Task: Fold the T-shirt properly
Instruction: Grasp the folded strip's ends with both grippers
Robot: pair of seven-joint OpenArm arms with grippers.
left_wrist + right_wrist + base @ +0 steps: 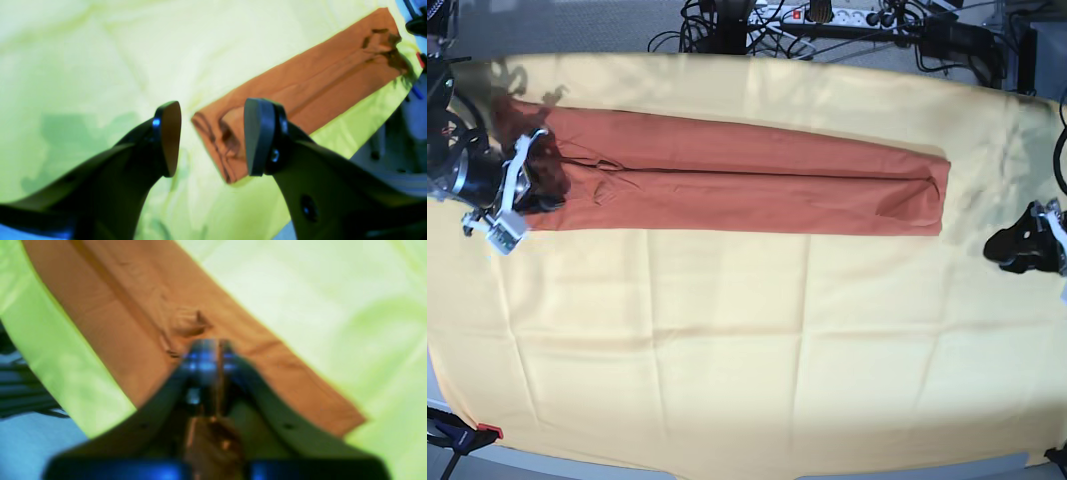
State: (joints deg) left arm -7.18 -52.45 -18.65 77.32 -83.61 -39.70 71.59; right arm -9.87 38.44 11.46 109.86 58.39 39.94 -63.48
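Observation:
The rust-orange T-shirt (747,190) lies folded into a long narrow strip across the far half of the table, a seam line running along its length. My right gripper (542,172) hovers over the strip's left end. In the right wrist view its fingers (213,351) are nearly closed, well above the T-shirt (126,323), with a fold of orange cloth showing between them. My left gripper (1005,246) hovers off the strip's right end, above the yellow cloth. In the left wrist view it (213,138) stands open, and the end of the T-shirt (317,83) shows between its pads.
A large pale yellow cloth (757,350) covers the table under the shirt, creased in a grid. Cables and a power strip (827,15) run behind the far edge. A red-tipped clamp (479,432) sits at the near left corner.

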